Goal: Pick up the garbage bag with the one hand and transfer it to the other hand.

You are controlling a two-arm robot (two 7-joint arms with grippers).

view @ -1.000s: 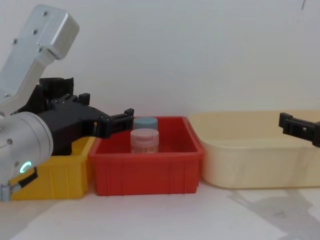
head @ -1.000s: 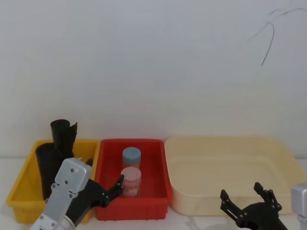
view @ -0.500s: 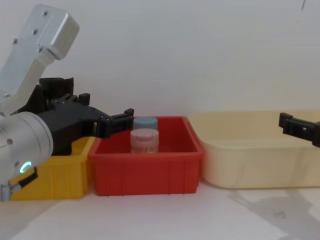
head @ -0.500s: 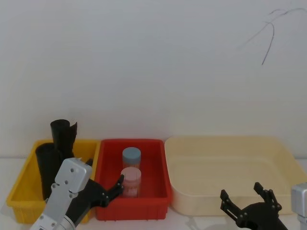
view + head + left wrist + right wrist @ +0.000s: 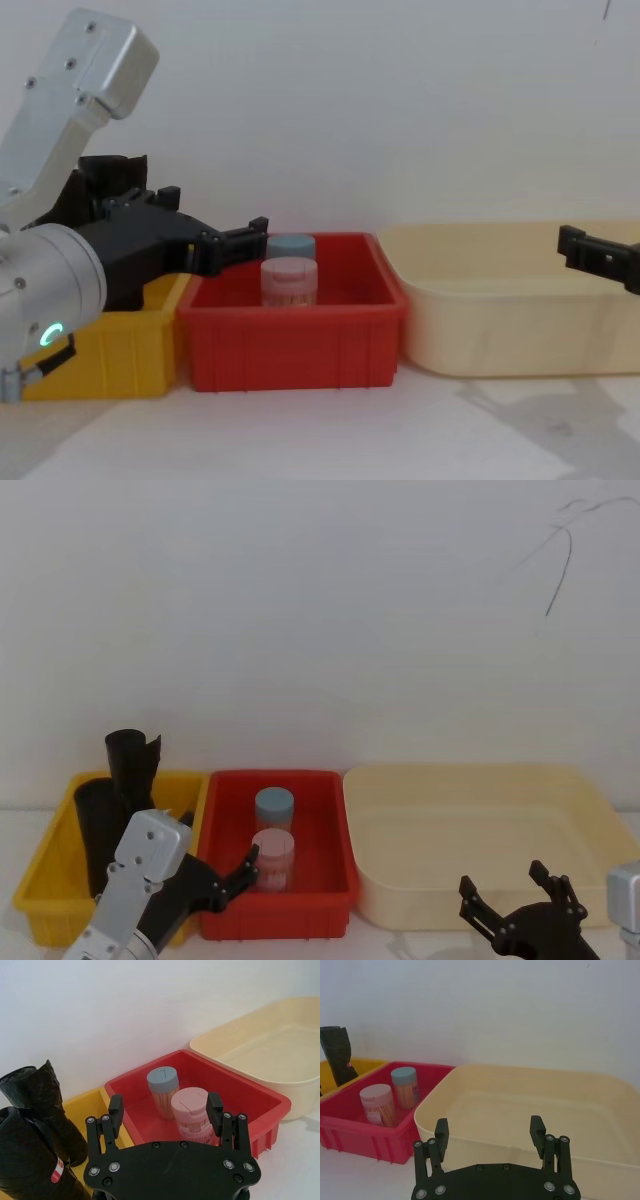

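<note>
Hovering: left tool, fingers apart, by red bin.
Right tool: fingers apart.
Left wrist view: garbage bag with sticker; head view: its plain black side.

A lab test bench: bare white wall, white table, yellow bin, red bin, cream tub.

The smooth black film roll of garbage bags has a faint sheen, and its small red-and-white sticker looks glossy. The taller rumpled black film roll is creased and duller. The yellow moulded plastic bin, red moulded plastic bin and cream plastic tub look smooth and semi-glossy. The left gripper and right gripper are matt black, with bright metal screws along the jaws. The left arm's silver-grey casing has a satin finish. The white desk is matt
</note>
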